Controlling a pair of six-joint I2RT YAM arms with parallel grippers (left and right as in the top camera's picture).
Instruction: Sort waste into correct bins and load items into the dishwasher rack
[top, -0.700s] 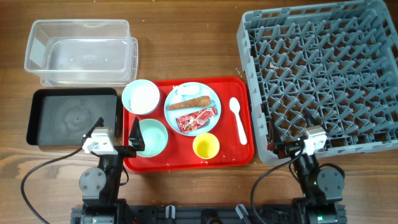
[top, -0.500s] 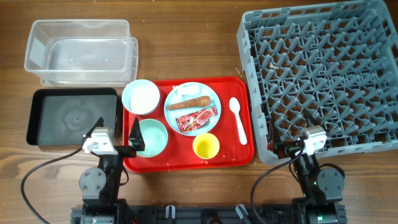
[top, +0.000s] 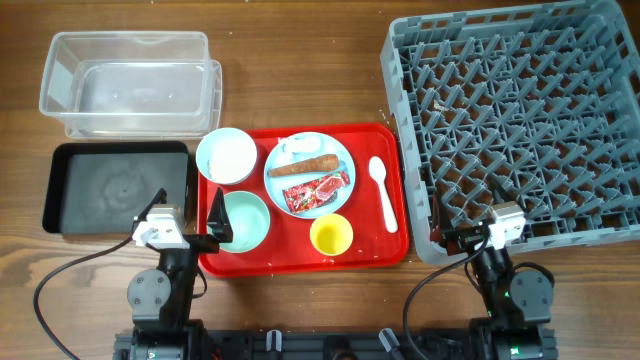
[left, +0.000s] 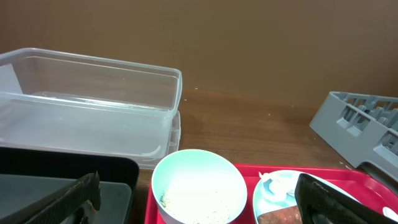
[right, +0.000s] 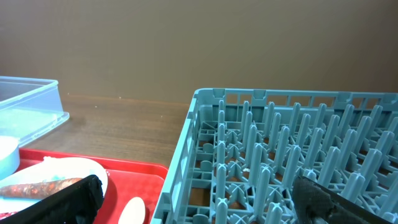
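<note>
A wooden worktop (top: 300, 60) is backed by a brown wall (left: 249, 37). Left gripper (left: 196, 190) and right gripper (right: 196, 186) are spread (nothing held). Nothing has moved.

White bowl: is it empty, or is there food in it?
Not empty. The white bowl stands upright on the red tray, with white rice-like grains scattered over its bottom.

No legible text (snack wrapper (top: 318, 190) print too small).
</note>
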